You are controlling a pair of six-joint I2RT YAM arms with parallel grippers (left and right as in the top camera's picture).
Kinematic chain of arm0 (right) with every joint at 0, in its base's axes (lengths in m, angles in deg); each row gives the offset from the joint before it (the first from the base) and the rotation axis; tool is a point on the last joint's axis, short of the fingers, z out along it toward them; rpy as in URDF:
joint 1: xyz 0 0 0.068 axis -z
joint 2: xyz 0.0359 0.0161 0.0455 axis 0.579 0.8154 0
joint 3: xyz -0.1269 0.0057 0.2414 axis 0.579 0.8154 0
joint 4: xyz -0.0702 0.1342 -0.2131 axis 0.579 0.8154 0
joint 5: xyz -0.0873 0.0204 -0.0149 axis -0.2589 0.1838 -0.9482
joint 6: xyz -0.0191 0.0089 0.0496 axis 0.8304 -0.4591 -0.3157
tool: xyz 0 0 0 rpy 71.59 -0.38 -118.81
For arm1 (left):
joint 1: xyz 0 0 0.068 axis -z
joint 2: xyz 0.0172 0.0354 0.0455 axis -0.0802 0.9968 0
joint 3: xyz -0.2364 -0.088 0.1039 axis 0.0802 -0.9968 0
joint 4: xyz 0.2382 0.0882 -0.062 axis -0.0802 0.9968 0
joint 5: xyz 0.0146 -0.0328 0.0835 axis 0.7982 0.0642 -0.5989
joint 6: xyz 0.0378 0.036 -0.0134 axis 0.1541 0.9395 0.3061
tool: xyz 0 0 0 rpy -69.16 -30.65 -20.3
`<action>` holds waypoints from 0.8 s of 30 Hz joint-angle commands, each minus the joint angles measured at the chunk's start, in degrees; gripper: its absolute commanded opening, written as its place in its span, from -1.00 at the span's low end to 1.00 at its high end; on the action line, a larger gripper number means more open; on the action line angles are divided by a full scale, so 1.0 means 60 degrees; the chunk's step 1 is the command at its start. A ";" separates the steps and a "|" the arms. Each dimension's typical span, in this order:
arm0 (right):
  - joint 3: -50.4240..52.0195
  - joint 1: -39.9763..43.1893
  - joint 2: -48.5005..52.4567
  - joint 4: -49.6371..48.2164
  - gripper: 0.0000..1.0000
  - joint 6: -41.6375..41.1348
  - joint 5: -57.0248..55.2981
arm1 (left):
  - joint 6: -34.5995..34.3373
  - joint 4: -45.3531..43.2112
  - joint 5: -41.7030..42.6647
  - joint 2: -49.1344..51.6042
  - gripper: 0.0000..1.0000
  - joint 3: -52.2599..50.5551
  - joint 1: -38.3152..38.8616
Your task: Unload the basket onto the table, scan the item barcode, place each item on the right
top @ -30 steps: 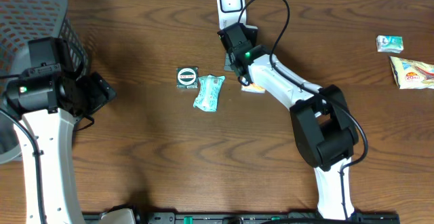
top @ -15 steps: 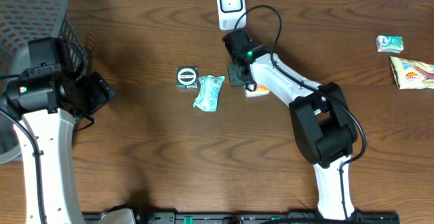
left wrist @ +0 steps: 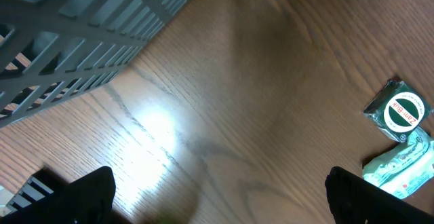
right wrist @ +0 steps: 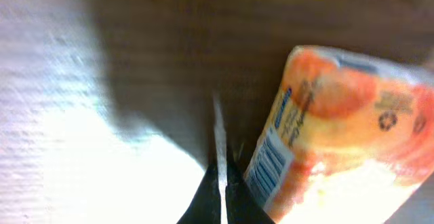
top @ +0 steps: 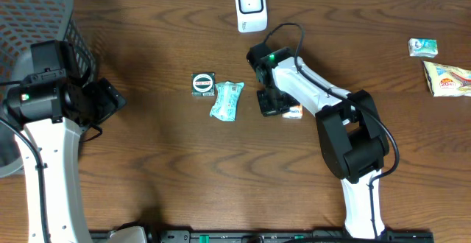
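An orange snack packet [top: 293,112] hangs off my right gripper [top: 271,101] near the table's middle. In the right wrist view the gripper [right wrist: 220,173] is shut on a thin pale edge of the packet [right wrist: 339,122]. The packet's barcode [right wrist: 268,164] shows just right of the fingers. The white scanner [top: 251,7] stands at the table's far edge, well behind the packet. My left gripper [top: 110,99] waits at the left beside the basket. It is open [left wrist: 220,197] over bare wood with nothing between its fingers.
A grey mesh basket [top: 37,22] fills the far left corner. A green packet with a round label [top: 203,83] and a teal packet [top: 227,100] lie left of the right gripper. Two more packets [top: 423,47] [top: 447,78] lie at the far right.
My right gripper has pulled back from the scanner toward the table's middle, taking the orange packet with it. The left arm has not moved.
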 commanded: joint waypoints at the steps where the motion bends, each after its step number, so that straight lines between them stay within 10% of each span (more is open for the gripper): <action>1: 0.0113 -0.0007 -0.0423 0.0069 -0.98 0.0102 0.0189 | -0.0055 0.0044 -0.0157 -0.0040 0.95 -0.0022 -0.0029; 8: 0.0113 -0.0004 -0.1665 -0.0117 -0.90 -0.0007 0.0222 | -0.0055 0.0044 -0.0157 -0.0040 0.95 -0.0022 -0.0029; 17: 0.0113 0.0189 -0.3002 -0.1024 0.97 -0.0044 0.0324 | -0.0055 0.0044 -0.0157 -0.0040 0.95 -0.0022 -0.0029; 24: 0.0113 0.1231 -0.3111 -0.1231 0.99 -0.0040 0.0984 | -0.0055 0.0044 -0.0160 -0.0040 0.95 -0.0022 -0.0029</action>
